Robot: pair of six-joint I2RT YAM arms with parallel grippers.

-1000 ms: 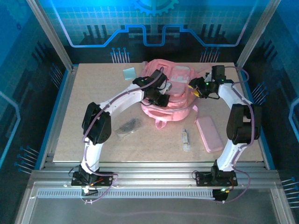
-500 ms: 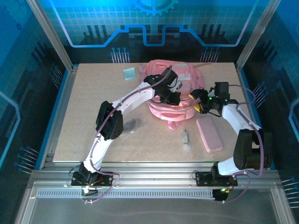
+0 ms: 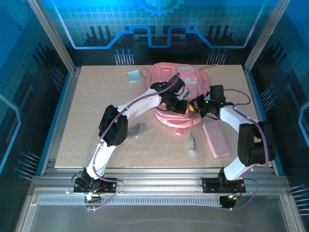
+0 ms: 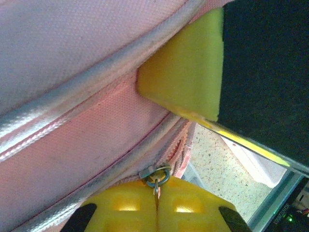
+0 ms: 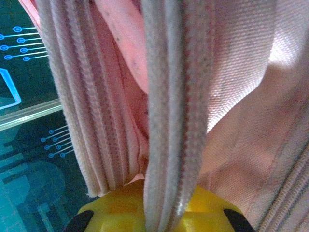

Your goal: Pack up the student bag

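While the left gripper (image 4: pixel 155 205) pinches the zip pull (image 4: pixel 156 178) at the bag's (image 3: pixel 186 77) near-right edge, the right gripper (image 5: pixel 161 210) clamps that edge just right of it. The bag's bulk lies beyond both.

Robot lab cell, alu frame posts (image 3: pixel 53 36), blue circuit-print wall panels (image 3: pixel 159 19), chipboard table (image 3: pixel 91 106)

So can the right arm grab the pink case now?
Probably not yet: the right gripper is shut on the bag. The case lies uncovered close by, so once the gripper lets go, the way looks free.
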